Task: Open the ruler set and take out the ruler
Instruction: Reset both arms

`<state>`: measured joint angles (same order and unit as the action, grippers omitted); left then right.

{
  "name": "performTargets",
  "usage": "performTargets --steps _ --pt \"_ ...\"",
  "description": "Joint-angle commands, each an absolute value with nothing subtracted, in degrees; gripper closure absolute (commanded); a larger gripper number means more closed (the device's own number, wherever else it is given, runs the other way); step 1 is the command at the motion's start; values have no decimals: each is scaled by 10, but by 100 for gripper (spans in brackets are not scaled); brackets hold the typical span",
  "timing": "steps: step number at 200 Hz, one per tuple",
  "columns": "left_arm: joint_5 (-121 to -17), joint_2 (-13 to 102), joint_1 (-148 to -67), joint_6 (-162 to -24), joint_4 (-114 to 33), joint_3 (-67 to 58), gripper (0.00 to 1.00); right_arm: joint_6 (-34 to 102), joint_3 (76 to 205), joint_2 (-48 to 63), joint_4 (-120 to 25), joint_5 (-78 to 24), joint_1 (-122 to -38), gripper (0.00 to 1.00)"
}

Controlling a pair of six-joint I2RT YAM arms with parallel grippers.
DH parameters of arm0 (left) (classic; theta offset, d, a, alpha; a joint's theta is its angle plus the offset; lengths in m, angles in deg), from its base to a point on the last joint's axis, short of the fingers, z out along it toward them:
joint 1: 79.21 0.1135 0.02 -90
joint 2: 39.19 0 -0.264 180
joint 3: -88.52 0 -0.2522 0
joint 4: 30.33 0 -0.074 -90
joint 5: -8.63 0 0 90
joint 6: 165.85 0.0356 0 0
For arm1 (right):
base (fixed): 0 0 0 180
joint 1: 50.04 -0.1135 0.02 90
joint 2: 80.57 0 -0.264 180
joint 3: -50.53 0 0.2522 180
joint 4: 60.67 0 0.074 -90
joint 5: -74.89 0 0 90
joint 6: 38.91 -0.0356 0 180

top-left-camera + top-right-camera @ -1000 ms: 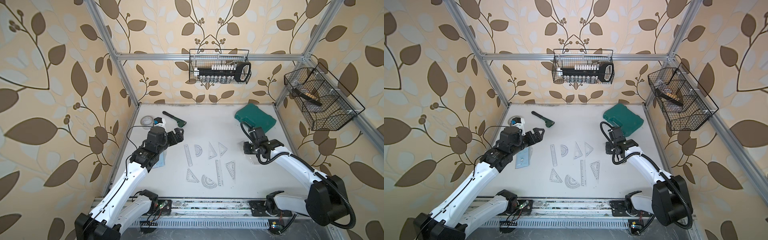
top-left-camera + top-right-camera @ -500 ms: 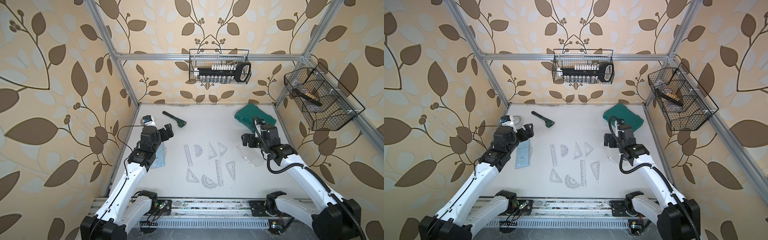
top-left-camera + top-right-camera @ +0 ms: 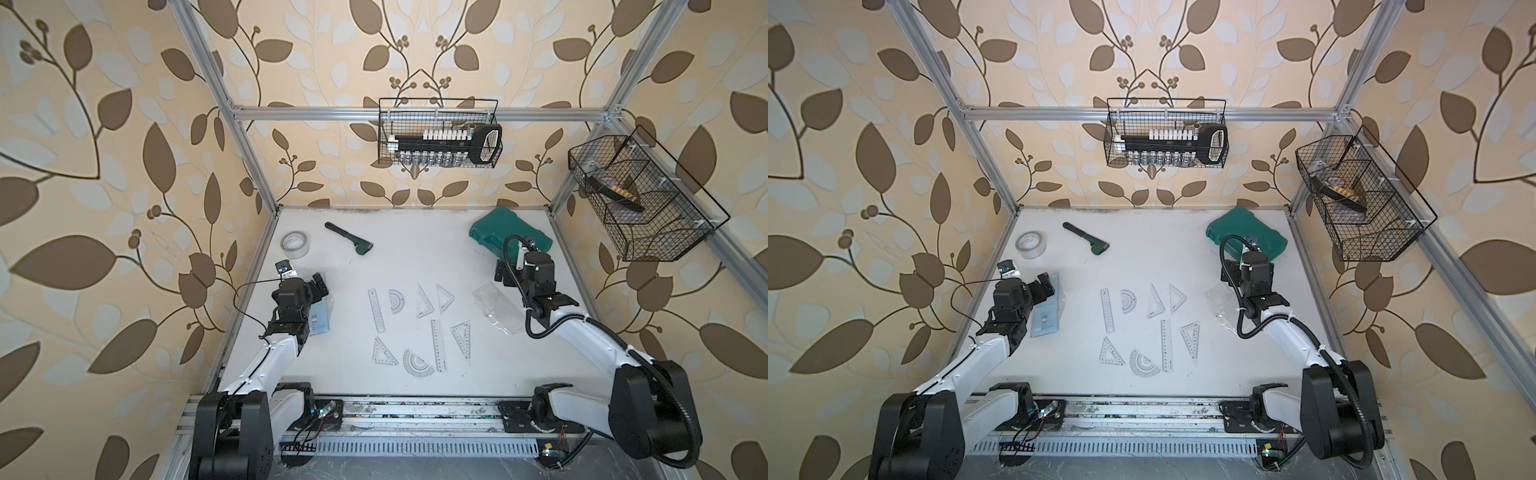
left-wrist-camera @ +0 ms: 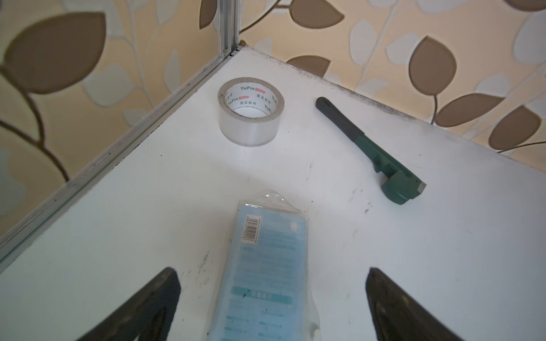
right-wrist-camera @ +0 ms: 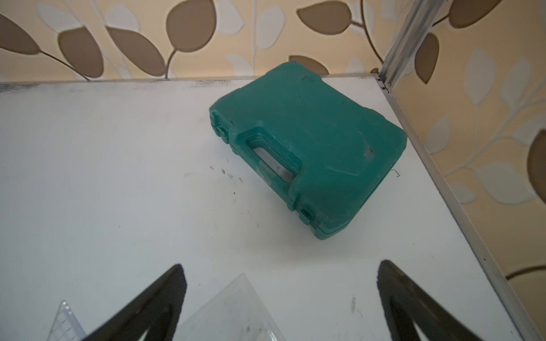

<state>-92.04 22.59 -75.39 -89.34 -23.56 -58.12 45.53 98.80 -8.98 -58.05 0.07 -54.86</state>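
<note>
While nothing is gripped: both arms hang over the table (image 3: 415, 257), with one pouch near each.
left gripper (image 4: 271, 270): jaws spread wide, empty.
right gripper (image 5: 280, 265): jaws spread wide, empty.
blue pack (image 3: 321, 322): flat on the left side of the table, straight ahead of and below the left jaws. Its long axis runs directly away from the gripper toward the tape roll (image 3: 295, 246). Can't tell if any pieces are left inside.
clear pouch (image 3: 494, 305): flat on the right side, just under the right gripper. Only one corner shows between the jaws in the right wrist view. It looks empty.
nearer arm: left for the blue pack, right for the clear pouch. The loose pieces lie mid-table between the arms, apart from both.
straight rulers (image 3: 376, 309) (image 3: 437, 345): two, loose, long axes roughly near-to-far.
protractors (image 3: 397, 300): two.
set squares (image 3: 426, 301): four.
pouches: two.
judgement: eight loose pieces for two pouches, so the contents look to be out. If a grasp remains, it's the blue pack, with the left jaws closing across its short width.
clutter: one tape roll, one wrench (image 3: 349, 237), one green case (image 3: 509, 235), two wire baskets (image 3: 438, 139).
</note>
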Motion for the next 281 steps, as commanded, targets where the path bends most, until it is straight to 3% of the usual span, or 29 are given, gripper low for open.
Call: performTargets --steps 1,89,116,132,147,176,281 --pt "-941 272 -751 -858 -85 -608 1 484 941 -66 -728 -27 -522 1" --pt "-895 381 -751 -844 -14 -600 1 488 898 -55 -781 -127 -486 1" --pt "-840 404 -753 -819 27 -608 2 484 873 -25 -847 -117 -486 1" --pt "-780 475 -755 -786 104 -606 1 467 860 -19 -870 -67 -490 1" --pt "-747 458 -756 -772 -21 -560 1 462 841 -7 -912 -57 -491 1" --pt "-753 464 -759 -772 1 -565 1 477 854 49 -934 -59 -503 1" --pt "-754 465 -765 -765 -27 -550 1 495 853 56 -942 -66 -516 1"
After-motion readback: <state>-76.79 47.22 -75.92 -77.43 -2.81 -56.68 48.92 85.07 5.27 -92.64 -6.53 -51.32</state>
